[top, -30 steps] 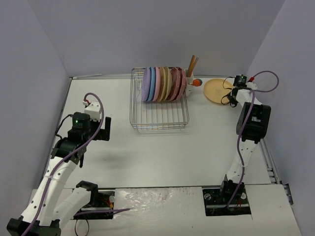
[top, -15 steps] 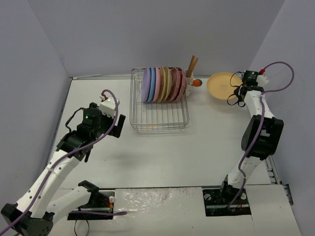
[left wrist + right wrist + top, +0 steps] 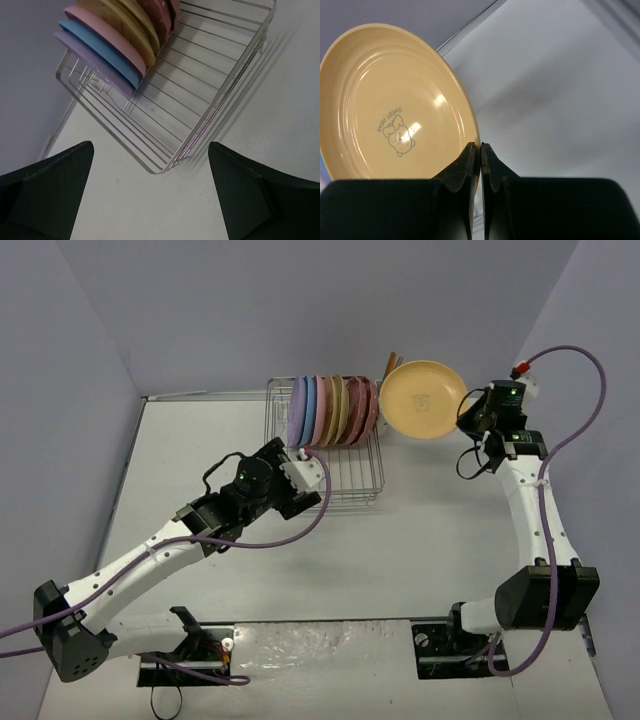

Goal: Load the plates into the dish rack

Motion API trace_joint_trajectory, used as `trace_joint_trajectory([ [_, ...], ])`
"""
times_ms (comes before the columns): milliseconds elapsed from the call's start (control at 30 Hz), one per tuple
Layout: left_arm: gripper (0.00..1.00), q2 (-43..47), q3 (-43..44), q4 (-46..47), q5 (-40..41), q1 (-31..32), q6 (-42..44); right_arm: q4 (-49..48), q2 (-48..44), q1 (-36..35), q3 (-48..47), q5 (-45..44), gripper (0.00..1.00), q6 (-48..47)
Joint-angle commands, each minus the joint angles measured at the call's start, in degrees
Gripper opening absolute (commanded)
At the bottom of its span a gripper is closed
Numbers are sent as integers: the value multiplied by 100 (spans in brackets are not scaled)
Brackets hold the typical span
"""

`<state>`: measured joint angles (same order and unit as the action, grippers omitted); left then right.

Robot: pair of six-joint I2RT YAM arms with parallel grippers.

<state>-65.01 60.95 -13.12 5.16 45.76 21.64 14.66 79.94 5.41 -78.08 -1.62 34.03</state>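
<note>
Three lilac-grey walls (image 3: 300, 310) around a white worktop (image 3: 200, 440), row of plates (image 3: 330, 410) upright in the wire rack (image 3: 325, 490) — yellow plate (image 3: 422, 400) aloft, rim pinched in the right pincer (image 3: 480, 148), left pincer (image 3: 150, 150) wide open, empty.

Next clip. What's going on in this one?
The right gripper is shut on the rim of a round orange-yellow plate and holds it in the air by the far right corner of the silver wire dish rack. A row of coloured plates stands upright at the rack's far end. The left gripper hovers open over the rack's near edge, holding nothing.
</note>
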Motion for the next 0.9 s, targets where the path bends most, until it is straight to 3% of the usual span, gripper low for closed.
trace_joint_trajectory([
  [0,97,-120,444,832,-15,392,1479,198,-425,-885,-68,889,0,-125],
  [400,94,-515,527,735,-497,890,2445,686,-517,-1890,289,1660,0,-126],
  [700,83,-764,833,21,-1225,882,2732,731,-343,-2350,285,1668,0,-148],
  [867,69,-903,929,-253,-1414,869,2714,740,-300,-2454,303,1681,0,-189],
])
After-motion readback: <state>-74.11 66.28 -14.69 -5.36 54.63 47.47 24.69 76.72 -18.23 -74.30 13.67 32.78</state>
